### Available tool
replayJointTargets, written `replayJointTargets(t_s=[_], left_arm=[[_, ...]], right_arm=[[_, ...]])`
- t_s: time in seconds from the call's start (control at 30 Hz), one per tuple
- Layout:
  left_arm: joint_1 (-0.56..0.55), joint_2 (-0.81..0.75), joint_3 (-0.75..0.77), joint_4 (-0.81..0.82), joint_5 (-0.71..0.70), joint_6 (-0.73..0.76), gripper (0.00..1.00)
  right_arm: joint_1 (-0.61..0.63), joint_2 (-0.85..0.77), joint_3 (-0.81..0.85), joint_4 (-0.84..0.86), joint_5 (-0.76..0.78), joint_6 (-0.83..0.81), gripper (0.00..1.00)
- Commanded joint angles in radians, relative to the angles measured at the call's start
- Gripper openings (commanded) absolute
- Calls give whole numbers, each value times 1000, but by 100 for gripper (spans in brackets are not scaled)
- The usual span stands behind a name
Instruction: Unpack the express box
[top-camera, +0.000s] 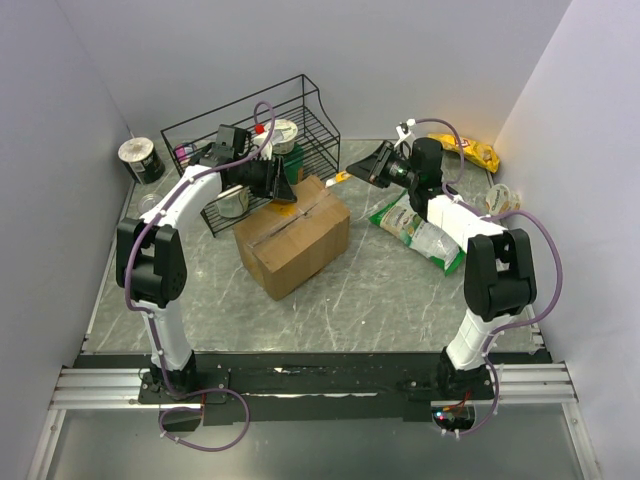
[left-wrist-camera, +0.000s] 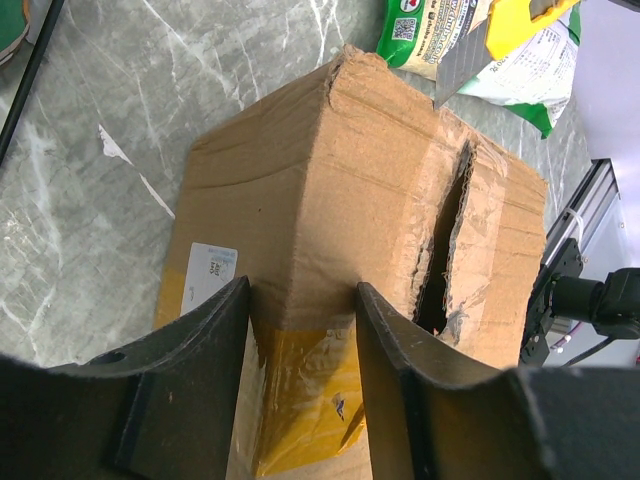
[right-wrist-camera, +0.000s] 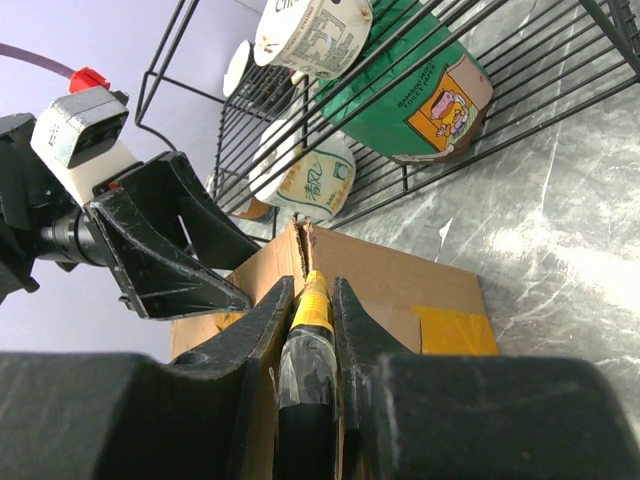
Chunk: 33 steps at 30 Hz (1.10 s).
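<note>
The express box (top-camera: 292, 236), a brown carton with yellow tape, stands mid-table. Its top seam (left-wrist-camera: 445, 240) is slit and torn open. My left gripper (top-camera: 283, 188) is open at the box's far corner. In the left wrist view (left-wrist-camera: 300, 305) its fingers straddle the taped edge of the box (left-wrist-camera: 330, 190). My right gripper (top-camera: 372, 165) is shut on a yellow utility knife (top-camera: 341, 180). In the right wrist view, the knife (right-wrist-camera: 313, 318) sits between the jaws of the right gripper (right-wrist-camera: 312, 285), its tip just short of the torn seam end on the box (right-wrist-camera: 400, 285). The knife also shows in the left wrist view (left-wrist-camera: 500, 30).
A black wire rack (top-camera: 318, 112) with cups and a green pack stands behind the box. A green-and-white bag (top-camera: 422, 232) lies to the right. A yellow packet (top-camera: 476, 151) and a cup (top-camera: 500, 197) sit far right, and a can (top-camera: 142, 158) far left.
</note>
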Motion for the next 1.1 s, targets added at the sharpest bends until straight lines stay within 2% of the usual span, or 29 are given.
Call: replayJointTargets(t_s=[0.0, 0.03, 0.07, 0.1, 0.8, 1.07], left_arm=[[-6, 23, -13, -40, -11, -2, 33], [-6, 23, -13, -40, -14, -1, 25], [-6, 23, -13, -38, -28, -4, 8], [-6, 25, -13, -38, -34, -4, 1], [-6, 31, -16, -35, -54, -4, 1], [-32, 31, -25, -37, -2, 12, 1]], right_arm=[[2, -22, 32, 3, 6, -40, 0], [2, -31, 21, -3, 5, -41, 0], [2, -36, 17, -6, 6, -44, 0], [2, -42, 12, -12, 6, -48, 0], [-34, -261, -193, -132, -10, -117, 0], [-96, -269, -167, -58, -27, -60, 0]])
